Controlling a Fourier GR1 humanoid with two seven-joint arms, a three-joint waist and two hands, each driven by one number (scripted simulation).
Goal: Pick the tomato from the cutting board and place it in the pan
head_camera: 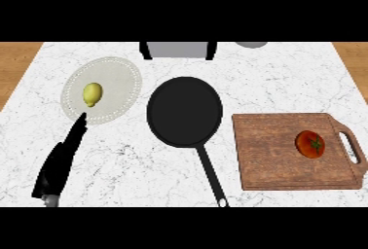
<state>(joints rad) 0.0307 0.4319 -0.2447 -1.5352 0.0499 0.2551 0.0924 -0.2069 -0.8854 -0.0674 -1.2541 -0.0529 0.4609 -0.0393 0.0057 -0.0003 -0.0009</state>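
A red tomato [310, 144] with a green stem lies on the right part of a brown wooden cutting board [273, 155] at the counter's right. To the board's left sits a black pan [185, 111] with nothing in it, its long handle pointing toward the near edge. My left hand [59, 163] shows at the lower left, fingers straight and pointing up, the tips reaching the near rim of a plate. It is far from the tomato and holds nothing. My right hand is not in view.
A pale round plate [119, 78] at the back left carries a yellow lemon [92, 94]. A grey box-like object [178, 49] with black sides stands at the back middle, a grey round object [251, 44] to its right. The white marble counter [287, 82] has wooden strips at both sides.
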